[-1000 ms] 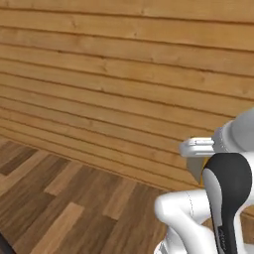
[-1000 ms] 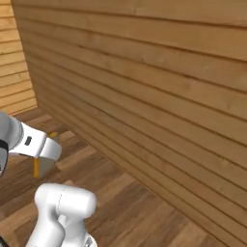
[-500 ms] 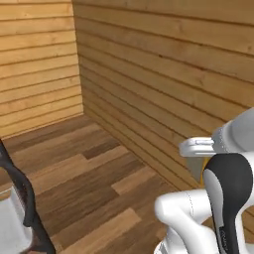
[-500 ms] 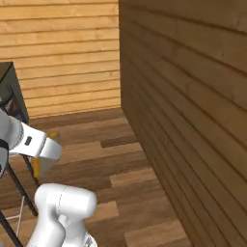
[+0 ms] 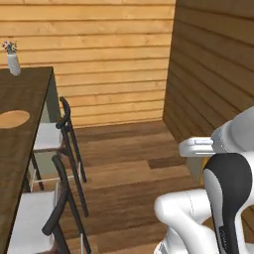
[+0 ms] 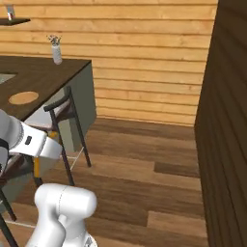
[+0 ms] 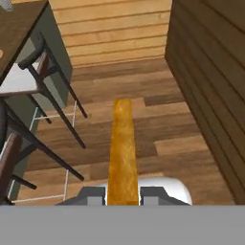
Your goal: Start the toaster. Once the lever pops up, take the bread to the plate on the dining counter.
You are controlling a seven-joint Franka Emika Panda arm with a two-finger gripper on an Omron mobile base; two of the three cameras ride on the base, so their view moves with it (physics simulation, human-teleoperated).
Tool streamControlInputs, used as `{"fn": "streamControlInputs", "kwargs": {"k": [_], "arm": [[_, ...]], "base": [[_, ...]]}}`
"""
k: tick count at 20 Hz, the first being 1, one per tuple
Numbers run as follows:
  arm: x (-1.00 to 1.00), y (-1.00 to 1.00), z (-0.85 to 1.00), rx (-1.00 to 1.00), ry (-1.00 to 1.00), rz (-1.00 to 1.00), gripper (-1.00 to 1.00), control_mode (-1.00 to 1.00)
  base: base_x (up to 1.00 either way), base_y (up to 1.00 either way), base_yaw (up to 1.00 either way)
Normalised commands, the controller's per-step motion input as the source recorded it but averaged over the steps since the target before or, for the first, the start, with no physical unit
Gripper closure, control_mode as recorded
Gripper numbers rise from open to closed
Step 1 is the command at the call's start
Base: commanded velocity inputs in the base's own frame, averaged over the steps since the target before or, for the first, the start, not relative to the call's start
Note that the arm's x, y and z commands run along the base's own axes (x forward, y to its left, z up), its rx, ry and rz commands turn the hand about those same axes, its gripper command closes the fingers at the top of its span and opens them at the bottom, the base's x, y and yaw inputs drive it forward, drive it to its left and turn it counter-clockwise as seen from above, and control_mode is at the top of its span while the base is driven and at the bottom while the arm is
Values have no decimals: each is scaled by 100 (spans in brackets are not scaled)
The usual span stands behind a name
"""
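Wood-plank walls and a wooden floor surround the dining bench [image 6: 53, 72], a dark slab with black-legged stools [image 5: 62, 163] along its near side. On its top lies the round orange-tan plate [image 6: 23, 97], bare, with a small vase [image 6: 56, 50] farther along. In the hand view the end effector [image 7: 123, 195] is clenched on the bread [image 7: 122, 148], seen edge-on as a tan strip running straight out from between the fingers. The plate lies ahead and to the robot's left of the bread, well apart, past the stools. How flat the slice sits I cannot quite tell from this angle.
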Motion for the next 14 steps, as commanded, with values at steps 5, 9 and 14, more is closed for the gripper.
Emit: {"fn": "streamControlInputs", "kwargs": {"k": [5, 9, 14], "arm": [[0, 0, 0, 0, 0, 0, 100, 100], [0, 0, 0, 0, 0, 0, 100, 100], [0, 0, 0, 0, 0, 0, 100, 100]], "base": [[76, -55, 61], [81, -67, 55], [80, -71, 53]]}}
